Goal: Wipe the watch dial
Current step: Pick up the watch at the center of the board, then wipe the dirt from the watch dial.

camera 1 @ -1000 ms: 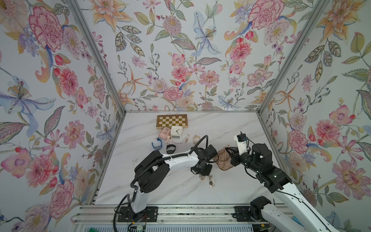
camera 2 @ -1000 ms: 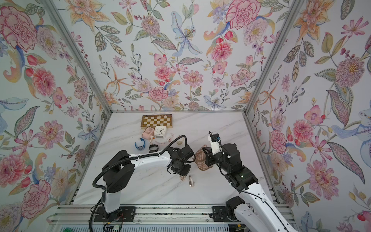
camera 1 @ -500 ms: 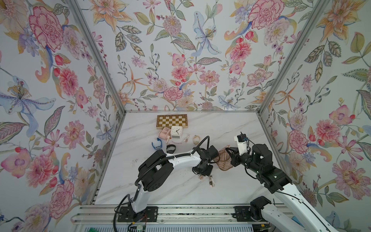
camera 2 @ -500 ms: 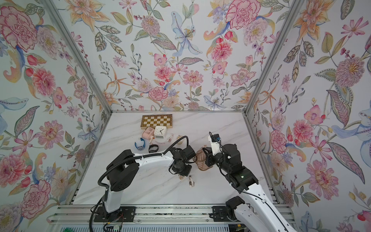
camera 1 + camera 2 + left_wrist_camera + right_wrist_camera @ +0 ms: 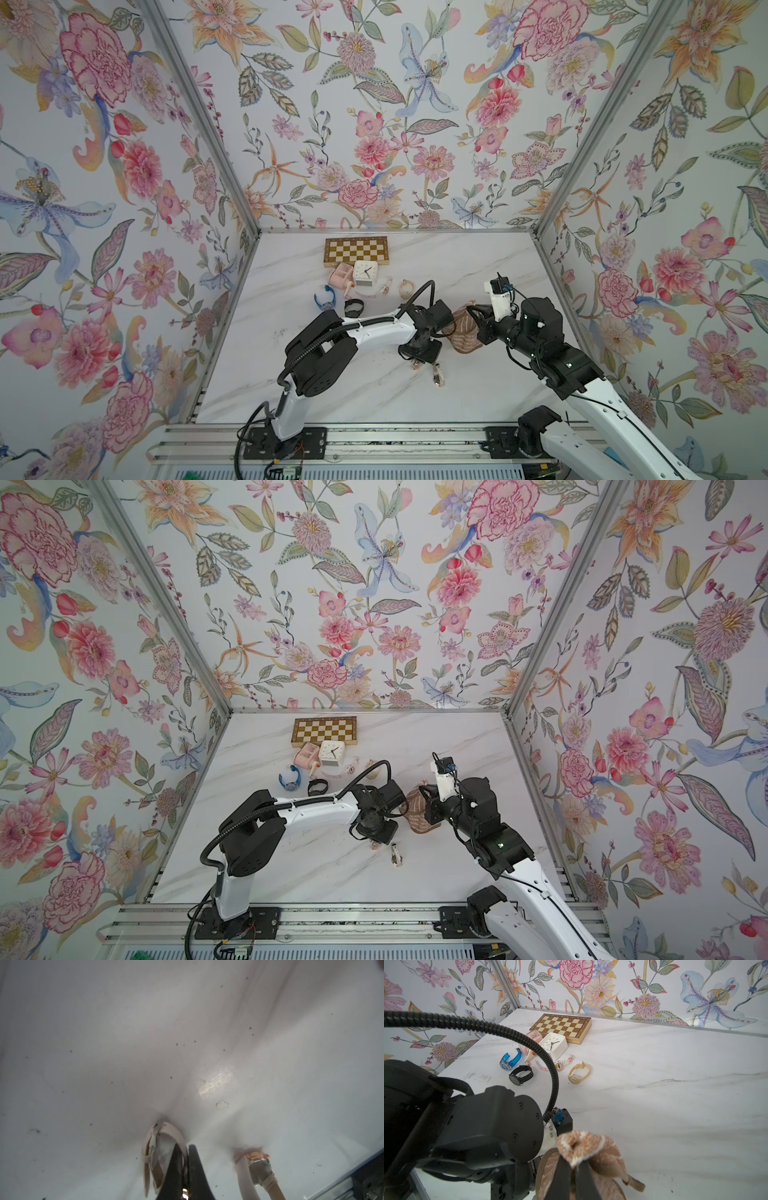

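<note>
The watch [image 5: 436, 375] is lying at the front middle of the bench [image 5: 365, 395], partly under the left end effector [image 5: 184, 1148], which is closed tight on the pale strap [image 5: 166, 1136] near its buckle end. The rose-gold case [image 5: 258, 1159] is left free just beside the pinch. Which way the dial faces cannot be told from the wrist view.

The brown cloth [image 5: 583, 1147] is gripped in a bunch by the right end effector [image 5: 572, 1164], jaws narrow on a fold. It is held up close beside the left wrist, apart from the watch.

The step in hand is judged to be the steadying of the watch for the wipe. A firm pinch on the strap is called for, and the case should be lifted or turned until the dial is presented squarely to the cloth. Little leverage is given by a soft strap, so the case is likely to swing if pressed hard. Light strokes are advised, made with the padded fold and not with the fingertips. The cloth's loose tail should be kept clear of the left arm's cable [image 5: 550, 1059].
</note>
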Controlling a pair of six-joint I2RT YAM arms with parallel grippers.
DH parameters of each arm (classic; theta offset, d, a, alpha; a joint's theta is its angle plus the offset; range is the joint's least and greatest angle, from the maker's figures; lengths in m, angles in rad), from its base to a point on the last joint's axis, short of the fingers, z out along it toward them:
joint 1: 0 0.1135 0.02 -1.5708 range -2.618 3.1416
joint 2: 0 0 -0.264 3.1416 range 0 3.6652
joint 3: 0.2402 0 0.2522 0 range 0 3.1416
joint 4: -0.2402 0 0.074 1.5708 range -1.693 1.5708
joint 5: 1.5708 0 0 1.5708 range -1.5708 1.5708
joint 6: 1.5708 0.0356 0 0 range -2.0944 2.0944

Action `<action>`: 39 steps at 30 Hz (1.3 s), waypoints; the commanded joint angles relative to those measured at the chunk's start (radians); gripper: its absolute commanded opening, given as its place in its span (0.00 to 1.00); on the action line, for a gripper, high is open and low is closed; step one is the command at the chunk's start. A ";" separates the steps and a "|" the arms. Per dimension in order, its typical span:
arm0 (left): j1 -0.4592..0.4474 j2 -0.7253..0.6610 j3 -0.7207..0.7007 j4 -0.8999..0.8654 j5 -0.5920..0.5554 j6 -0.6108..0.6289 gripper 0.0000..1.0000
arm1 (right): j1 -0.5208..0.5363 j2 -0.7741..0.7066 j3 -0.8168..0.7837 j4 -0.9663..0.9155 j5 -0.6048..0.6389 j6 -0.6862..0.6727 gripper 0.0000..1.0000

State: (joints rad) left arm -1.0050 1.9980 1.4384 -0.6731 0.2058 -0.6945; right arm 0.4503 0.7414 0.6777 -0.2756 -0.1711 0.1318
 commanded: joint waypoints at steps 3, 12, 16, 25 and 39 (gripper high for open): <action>0.123 -0.230 -0.042 0.066 0.058 0.031 0.00 | -0.010 0.045 0.044 0.027 0.018 -0.019 0.00; 0.414 -0.699 -0.580 1.170 0.309 -0.352 0.00 | -0.008 0.148 0.093 0.206 -0.053 0.040 0.00; 0.486 -0.724 -0.735 1.557 0.348 -0.531 0.00 | -0.002 0.201 0.128 0.255 -0.089 0.061 0.00; 0.509 -0.683 -0.853 1.814 0.379 -0.648 0.00 | 0.058 0.219 0.104 0.415 -0.145 0.046 0.00; 0.478 -0.715 -0.846 1.845 0.532 -0.602 0.00 | 0.190 0.218 0.098 0.400 -0.099 -0.078 0.00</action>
State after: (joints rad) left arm -0.5137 1.3300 0.5533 1.2224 0.6689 -1.3865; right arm 0.6209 0.9642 0.7780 0.0879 -0.2947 0.0925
